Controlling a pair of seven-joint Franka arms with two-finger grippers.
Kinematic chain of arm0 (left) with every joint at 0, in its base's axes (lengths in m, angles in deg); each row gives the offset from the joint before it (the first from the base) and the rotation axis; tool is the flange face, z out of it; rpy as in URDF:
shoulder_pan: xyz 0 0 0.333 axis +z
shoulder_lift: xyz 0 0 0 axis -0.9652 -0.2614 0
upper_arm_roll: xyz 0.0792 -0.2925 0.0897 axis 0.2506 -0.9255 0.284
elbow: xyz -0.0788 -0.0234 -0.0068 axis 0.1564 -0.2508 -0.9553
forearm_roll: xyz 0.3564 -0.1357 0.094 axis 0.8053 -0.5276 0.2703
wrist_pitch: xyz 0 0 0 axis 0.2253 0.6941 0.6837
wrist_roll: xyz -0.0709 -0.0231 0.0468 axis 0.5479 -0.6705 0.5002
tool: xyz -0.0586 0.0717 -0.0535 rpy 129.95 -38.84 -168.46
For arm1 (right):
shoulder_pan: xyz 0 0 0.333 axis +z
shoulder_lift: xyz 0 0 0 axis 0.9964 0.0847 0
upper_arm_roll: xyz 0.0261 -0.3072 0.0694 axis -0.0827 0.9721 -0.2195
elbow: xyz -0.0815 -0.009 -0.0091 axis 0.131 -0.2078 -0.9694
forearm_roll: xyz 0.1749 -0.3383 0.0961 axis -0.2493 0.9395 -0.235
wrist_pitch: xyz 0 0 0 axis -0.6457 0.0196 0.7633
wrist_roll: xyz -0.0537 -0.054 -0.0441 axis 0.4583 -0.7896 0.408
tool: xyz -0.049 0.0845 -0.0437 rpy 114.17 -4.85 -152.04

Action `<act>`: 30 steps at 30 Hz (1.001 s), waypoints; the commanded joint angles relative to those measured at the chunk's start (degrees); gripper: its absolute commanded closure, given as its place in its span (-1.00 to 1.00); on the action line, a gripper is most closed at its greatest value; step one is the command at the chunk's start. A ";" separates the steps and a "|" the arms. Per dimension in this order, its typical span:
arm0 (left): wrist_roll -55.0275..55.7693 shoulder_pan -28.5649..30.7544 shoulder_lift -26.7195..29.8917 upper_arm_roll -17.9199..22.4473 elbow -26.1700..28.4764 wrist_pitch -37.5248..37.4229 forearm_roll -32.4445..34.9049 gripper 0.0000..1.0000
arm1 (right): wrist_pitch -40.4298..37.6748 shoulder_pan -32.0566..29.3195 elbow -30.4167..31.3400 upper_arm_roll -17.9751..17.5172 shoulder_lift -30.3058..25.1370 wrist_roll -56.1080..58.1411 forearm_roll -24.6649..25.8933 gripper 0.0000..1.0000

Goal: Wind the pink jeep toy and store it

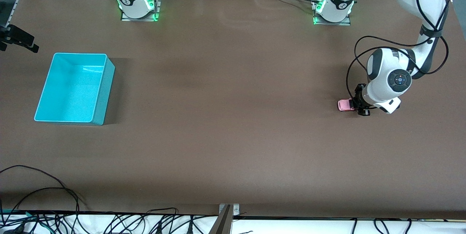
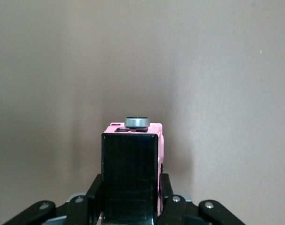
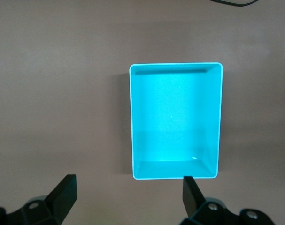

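The pink jeep toy (image 1: 344, 104) is a tiny boxy car with a black roof, low at the table toward the left arm's end. My left gripper (image 1: 358, 105) is shut on its rear. In the left wrist view the jeep (image 2: 133, 159) fills the gap between the two black fingers (image 2: 93, 191), which press on its sides. A silver round part (image 2: 136, 122) sits at its forward end. My left gripper (image 2: 130, 199) holds it there. My right gripper (image 3: 128, 192) hangs open high over the table beside the teal bin, partly in the front view.
An empty teal bin (image 1: 74, 88) stands toward the right arm's end of the brown table, and it also shows in the right wrist view, teal bin (image 3: 175, 117). My black right gripper juts in at that end's edge. Cables (image 1: 109, 221) lie along the edge nearest the front camera.
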 commanded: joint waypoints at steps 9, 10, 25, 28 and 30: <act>-5.49 5.52 -3.16 -0.19 -0.06 3.06 3.24 0.81 | -0.81 0.22 -0.95 0.23 -0.20 0.57 0.58 -1.00; -6.11 5.87 -3.16 -0.19 -0.06 3.06 3.24 0.81 | -0.81 0.22 -0.95 0.23 -0.12 0.57 0.58 -1.00; -10.51 11.15 -3.95 -0.19 -0.15 4.73 6.40 0.79 | -0.81 0.22 -0.95 0.23 -0.20 0.57 0.58 -1.00; -10.60 11.76 -4.30 -0.10 -0.24 5.17 7.02 0.78 | -0.81 0.22 -0.95 0.23 -0.12 0.57 0.58 -1.00; -10.60 12.20 -4.30 -0.10 -0.24 5.43 7.02 0.70 | -0.81 0.22 -0.95 0.14 -0.20 0.57 0.58 -1.00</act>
